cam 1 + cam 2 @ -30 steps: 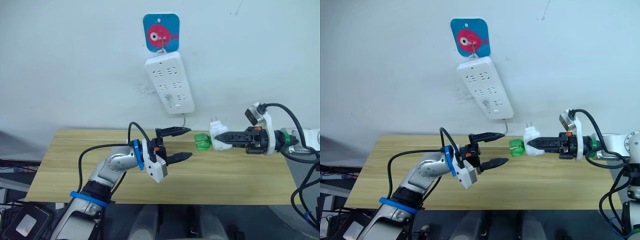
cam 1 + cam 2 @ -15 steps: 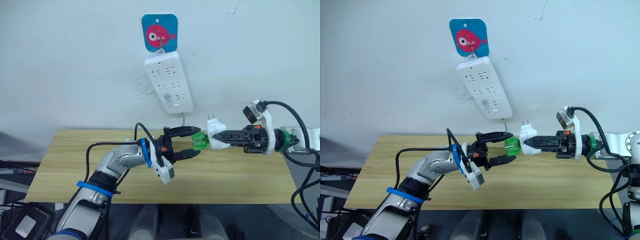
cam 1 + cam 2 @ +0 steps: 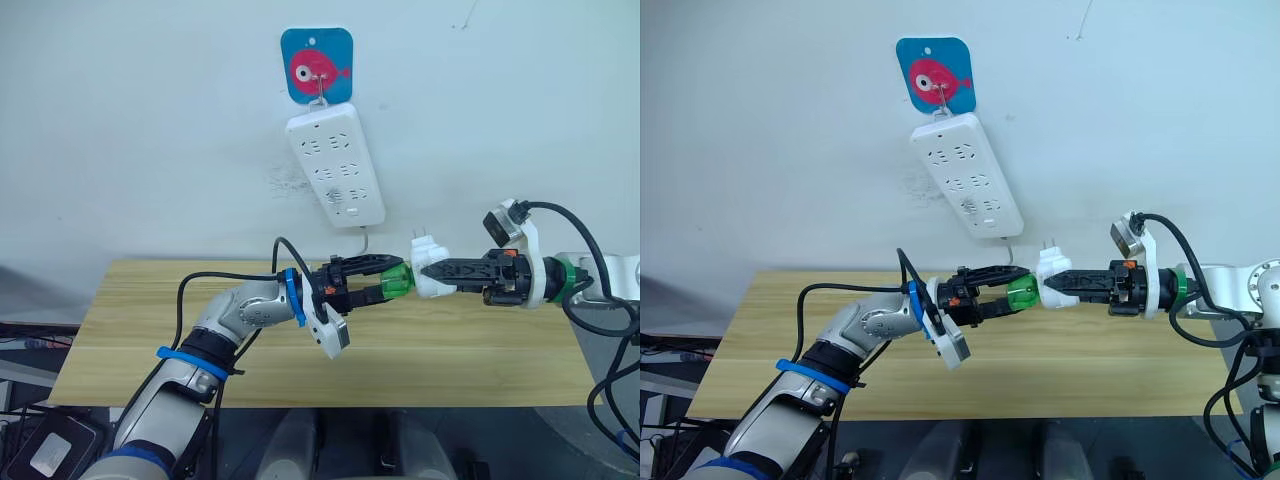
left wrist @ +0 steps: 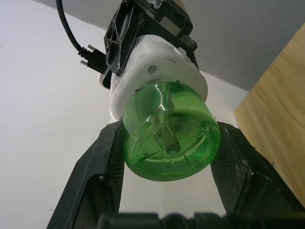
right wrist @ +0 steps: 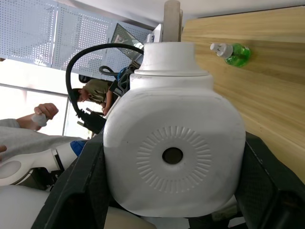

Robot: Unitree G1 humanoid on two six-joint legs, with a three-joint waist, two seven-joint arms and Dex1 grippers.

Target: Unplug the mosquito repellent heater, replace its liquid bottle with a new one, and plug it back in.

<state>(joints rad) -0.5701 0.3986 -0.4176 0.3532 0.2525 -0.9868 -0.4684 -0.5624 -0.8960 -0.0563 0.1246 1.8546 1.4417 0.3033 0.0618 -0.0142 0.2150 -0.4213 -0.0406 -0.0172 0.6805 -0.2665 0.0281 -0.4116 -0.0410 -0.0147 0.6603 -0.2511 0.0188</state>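
Spare bottle (image 5: pixel 232 52) (white-capped) lies on table (image 5: pixel 267 71), apart from heater (image 5: pixel 174 155).

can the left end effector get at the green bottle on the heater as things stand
Probably yes. The left end effector already has its fingers on either side of the green liquid bottle, which sticks out sideways from the mosquito repellent heater held in the right end effector, with nothing between.

Above the wooden table (image 3: pixel 790 330), the right gripper (image 3: pixel 1058 284) grips the white heater (image 3: pixel 1053 277). The left gripper (image 3: pixel 1012 289) closes on the green bottle (image 3: pixel 1021 293) screwed into the heater, below the hanging power strip (image 3: pixel 967 173).
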